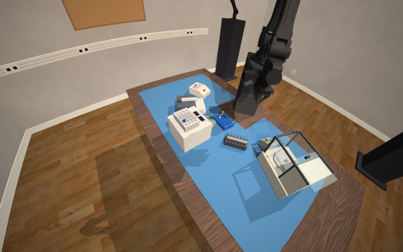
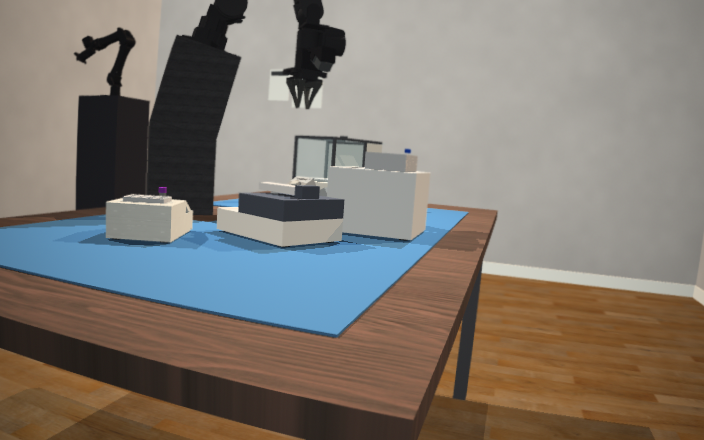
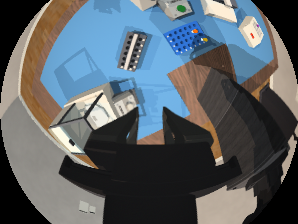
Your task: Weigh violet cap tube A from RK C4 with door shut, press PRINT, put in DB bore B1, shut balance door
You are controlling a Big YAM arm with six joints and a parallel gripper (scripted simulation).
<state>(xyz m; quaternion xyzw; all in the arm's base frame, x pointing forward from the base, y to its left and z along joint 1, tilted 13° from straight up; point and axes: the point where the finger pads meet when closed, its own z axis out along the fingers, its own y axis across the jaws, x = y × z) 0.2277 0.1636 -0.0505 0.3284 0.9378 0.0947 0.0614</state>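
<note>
Tube A's violet cap (image 1: 196, 85) (image 2: 162, 189) (image 3: 257, 25) stands upright on the white dry block (image 1: 200, 91) (image 2: 137, 223), at the left side of its bore grid; depth cannot be seen. The balance (image 1: 268, 175) (image 3: 120, 104) has its glass door (image 1: 323, 178) slid back, sticking out behind the box, so the top is open at the front. The dark door handle (image 1: 307, 156) (image 3: 71, 142) is at the rear half. No tube shows on the pan. The PRINT key and lamp are too small to tell. My gripper (image 2: 302, 107) (image 3: 150, 110) is partly open and empty, high above the bench.
The blue rack (image 1: 224, 121) (image 3: 177, 43) holds orange and yellow capped tubes. The dark magnet block (image 1: 235, 142) (image 3: 132, 51) lies between rack and balance. The tall white station (image 1: 193, 138) (image 2: 373, 202), with a blue cap on top, and the dark-topped station (image 2: 290, 207) stand toward the dry block.
</note>
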